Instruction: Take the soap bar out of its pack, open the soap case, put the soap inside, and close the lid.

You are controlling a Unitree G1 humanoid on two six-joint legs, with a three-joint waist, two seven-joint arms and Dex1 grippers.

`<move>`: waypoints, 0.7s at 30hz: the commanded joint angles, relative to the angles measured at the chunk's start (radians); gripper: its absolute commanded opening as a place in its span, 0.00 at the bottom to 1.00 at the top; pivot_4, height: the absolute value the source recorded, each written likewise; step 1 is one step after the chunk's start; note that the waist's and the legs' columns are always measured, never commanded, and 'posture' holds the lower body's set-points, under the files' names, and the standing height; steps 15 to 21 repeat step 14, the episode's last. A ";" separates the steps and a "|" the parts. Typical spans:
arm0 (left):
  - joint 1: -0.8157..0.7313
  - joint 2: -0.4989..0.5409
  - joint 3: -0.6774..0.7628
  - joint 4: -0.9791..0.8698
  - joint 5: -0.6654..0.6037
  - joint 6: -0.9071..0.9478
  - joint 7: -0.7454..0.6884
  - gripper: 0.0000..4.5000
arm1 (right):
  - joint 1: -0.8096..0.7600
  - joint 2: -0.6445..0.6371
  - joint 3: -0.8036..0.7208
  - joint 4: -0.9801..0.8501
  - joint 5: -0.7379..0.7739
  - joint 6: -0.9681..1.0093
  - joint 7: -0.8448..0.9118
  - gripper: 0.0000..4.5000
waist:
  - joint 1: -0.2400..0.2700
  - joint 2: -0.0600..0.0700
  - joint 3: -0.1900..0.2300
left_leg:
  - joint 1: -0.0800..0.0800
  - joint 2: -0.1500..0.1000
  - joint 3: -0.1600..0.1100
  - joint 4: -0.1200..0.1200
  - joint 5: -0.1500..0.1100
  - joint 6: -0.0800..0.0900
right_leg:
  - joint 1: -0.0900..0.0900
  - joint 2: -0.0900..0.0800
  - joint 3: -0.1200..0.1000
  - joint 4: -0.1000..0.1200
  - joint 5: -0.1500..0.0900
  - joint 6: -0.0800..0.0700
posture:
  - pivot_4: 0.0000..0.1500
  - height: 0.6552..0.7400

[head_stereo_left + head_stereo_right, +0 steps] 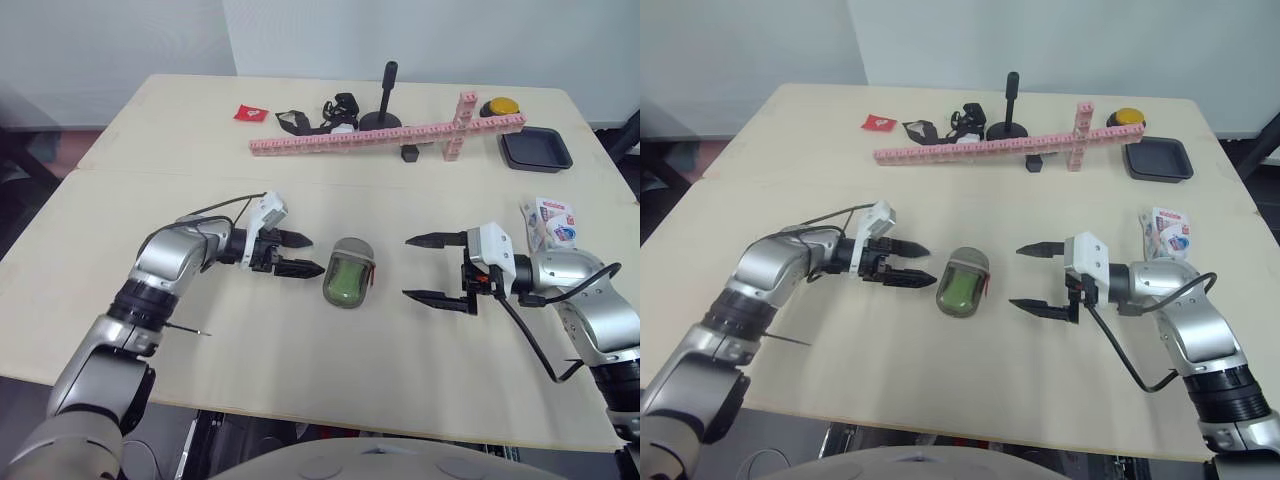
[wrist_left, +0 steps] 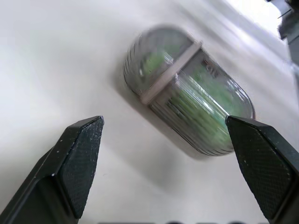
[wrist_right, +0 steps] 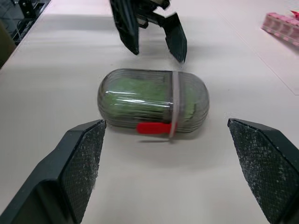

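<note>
1. Left claw (image 1: 306, 254): your two black fingers stand apart and grip nothing. The tips lie just beside the left side of the soap case (image 1: 348, 274), not touching it.
2. Right claw (image 1: 408, 267): your fingers are spread wide and hold nothing. They point at the case from the right, near it, with bare desk between.
3. Soap case: it lies flat on the desk (image 1: 300, 345) between your two claws. It is a smoky, ribbed, see-through capsule whose two halves meet at a pale band. A red latch (image 3: 153, 127) sits on the side facing your right claw.
4. Contents: a green soap bar (image 3: 135, 100) shows through the case wall.
5. Soap pack (image 1: 550, 222): white with red and blue print, it lies at the desk's right edge beside your right forearm, well apart from the case. You cannot tell what it holds.
6. Desk: pale beige and matte, with a seam running across it behind the claws.
7. Far half of the desk, left to right:
   - a red packet (image 1: 251, 113)
   - a tangle of black straps (image 1: 315, 118)
   - a black stand (image 1: 383, 110)
   - a long pink block bar (image 1: 380, 135)
   - a yellow button (image 1: 499, 107)
   - a shallow black tray (image 1: 536, 149)
8. Room: a pale wall (image 1: 400, 40) rises behind the desk.
</note>
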 commanded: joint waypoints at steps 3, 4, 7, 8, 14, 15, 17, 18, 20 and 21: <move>0.110 -0.027 0.119 -0.014 0.081 -0.306 0.112 0.99 | 0.051 0.047 -0.068 0.043 -0.005 -0.047 -0.084 1.00 | 0.001 0.000 0.000 | 0.001 0.000 0.000 0.000 0.000 0.000 | 0.001 0.000 0.000 -0.002 0.000 0.000 | 1.00 0.92; 0.129 -0.034 0.129 -0.015 0.090 -0.329 0.133 0.99 | 0.062 0.058 -0.073 0.054 -0.014 -0.062 -0.099 1.00 | 0.000 0.000 0.000 | 0.001 0.000 0.000 0.000 0.000 0.000 | 0.002 0.000 0.000 -0.002 0.000 0.000 | 1.00 0.92; 0.187 -0.056 0.153 -0.014 0.114 -0.367 0.204 0.99 | 0.078 0.096 -0.095 0.086 -0.033 -0.097 -0.162 1.00 | -0.003 0.000 0.000 | 0.001 0.000 0.000 0.000 0.000 0.000 | 0.003 0.000 0.000 -0.003 0.000 0.000 | 1.00 0.92; 0.205 -0.063 0.160 -0.016 0.120 -0.377 0.223 0.99 | 0.081 0.107 -0.100 0.094 -0.035 -0.104 -0.181 1.00 | -0.004 0.000 0.000 | 0.001 0.000 0.000 0.001 0.000 0.000 | 0.003 0.000 0.000 -0.003 0.000 0.000 | 1.00 0.92; 0.287 -0.080 0.166 -0.045 0.166 -0.414 0.311 0.99 | 0.096 0.135 -0.088 0.122 -0.061 -0.140 -0.217 1.00 | -0.012 0.000 0.000 | 0.002 0.000 0.000 0.001 0.000 0.000 | 0.003 0.000 0.001 -0.002 0.000 0.000 | 1.00 0.92; 0.287 -0.080 0.166 -0.045 0.166 -0.414 0.311 0.99 | 0.096 0.135 -0.088 0.122 -0.061 -0.140 -0.217 1.00 | -0.012 0.000 0.000 | 0.002 0.000 0.000 0.001 0.000 0.000 | 0.003 0.000 0.001 -0.002 0.000 0.000 | 1.00 0.92; 0.287 -0.080 0.166 -0.045 0.166 -0.414 0.311 0.99 | 0.096 0.135 -0.088 0.122 -0.061 -0.140 -0.217 1.00 | -0.012 0.000 0.000 | 0.002 0.000 0.000 0.001 0.000 0.000 | 0.003 0.000 0.001 -0.002 0.000 0.000 | 1.00 0.92; 0.287 -0.080 0.166 -0.045 0.166 -0.414 0.311 0.99 | 0.096 0.135 -0.088 0.122 -0.061 -0.140 -0.217 1.00 | -0.012 0.000 0.000 | 0.002 0.000 0.000 0.001 0.000 0.000 | 0.003 0.000 0.001 -0.002 0.000 0.000 | 1.00 0.92; 0.287 -0.080 0.166 -0.045 0.166 -0.414 0.311 0.99 | 0.096 0.135 -0.088 0.122 -0.061 -0.140 -0.217 1.00 | -0.012 0.000 0.000 | 0.002 0.000 0.000 0.001 0.000 0.000 | 0.003 0.000 0.001 -0.002 0.000 0.000 | 1.00 0.92; 0.287 -0.080 0.166 -0.045 0.166 -0.414 0.311 0.99 | 0.096 0.135 -0.088 0.122 -0.061 -0.140 -0.217 1.00 | -0.012 0.000 0.000 | 0.002 0.000 0.000 0.001 0.000 0.000 | 0.003 0.000 0.001 -0.002 0.000 0.000 | 1.00 0.92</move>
